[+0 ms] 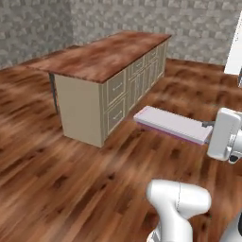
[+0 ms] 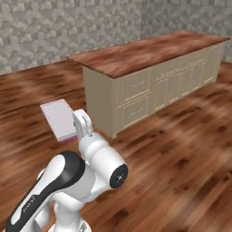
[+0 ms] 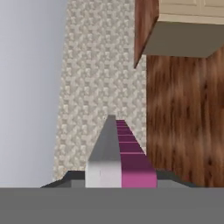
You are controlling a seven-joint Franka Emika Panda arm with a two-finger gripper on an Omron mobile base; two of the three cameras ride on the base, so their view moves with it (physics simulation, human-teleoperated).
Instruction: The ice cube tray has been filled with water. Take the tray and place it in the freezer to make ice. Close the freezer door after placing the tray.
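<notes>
Gripper (image 3: 120,177) clamps ice cube tray (image 1: 173,124) by one end, kitchen island (image 1: 101,61) at 10 o'clock; carry level, slowly.

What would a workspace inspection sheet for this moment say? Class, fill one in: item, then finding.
Surface: island counter, brown wood-grain top, cream drawers and doors on its side.
Job's things: ice cube tray carried above the floor, held at one end, sticking out level towards the island.
Clutter: nothing seen.
Hand: hand shut on the ice cube tray's end.
Cables: nothing seen.
Surroundings: wooden floor, grey stone walls.
</notes>
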